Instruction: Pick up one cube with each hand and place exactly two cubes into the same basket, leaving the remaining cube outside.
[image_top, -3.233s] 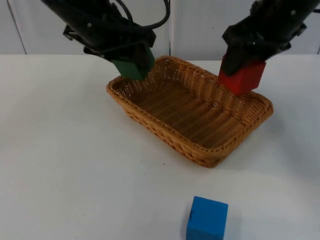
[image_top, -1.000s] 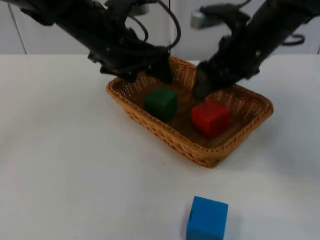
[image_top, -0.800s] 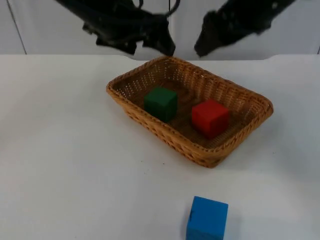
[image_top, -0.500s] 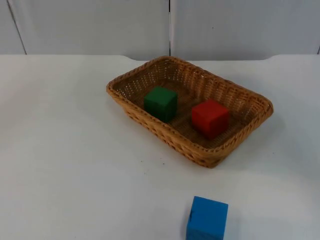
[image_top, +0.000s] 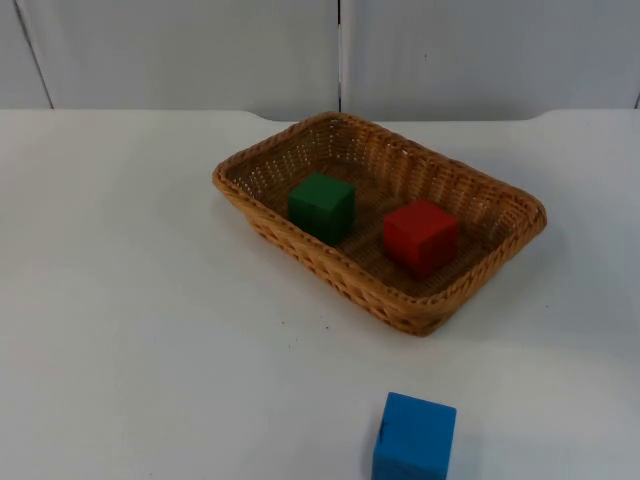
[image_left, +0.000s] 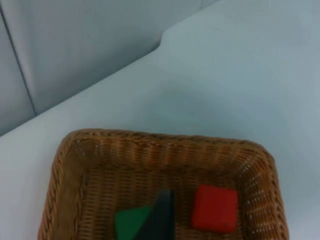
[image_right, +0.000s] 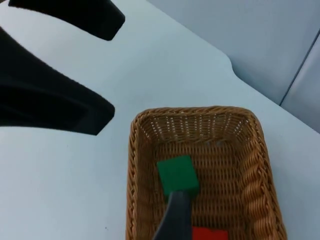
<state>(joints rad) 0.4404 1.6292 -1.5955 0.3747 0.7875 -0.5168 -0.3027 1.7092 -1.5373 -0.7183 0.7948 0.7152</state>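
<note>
Basket on white table in top view; holds green cube at 9 o'clock and red cube at 3 o'clock, apart. Blue cube outside, at 6 o'clock. Left wrist view: left gripper above basket, grip unreadable. Right wrist view: right gripper above basket, grip unreadable.

Two cubes sit side by side inside the basket; third cube lies in front of basket, well apart.

Fixed top camera looks down and forward over the table. Both wrist cameras look down from above; all three share the basket.
</note>
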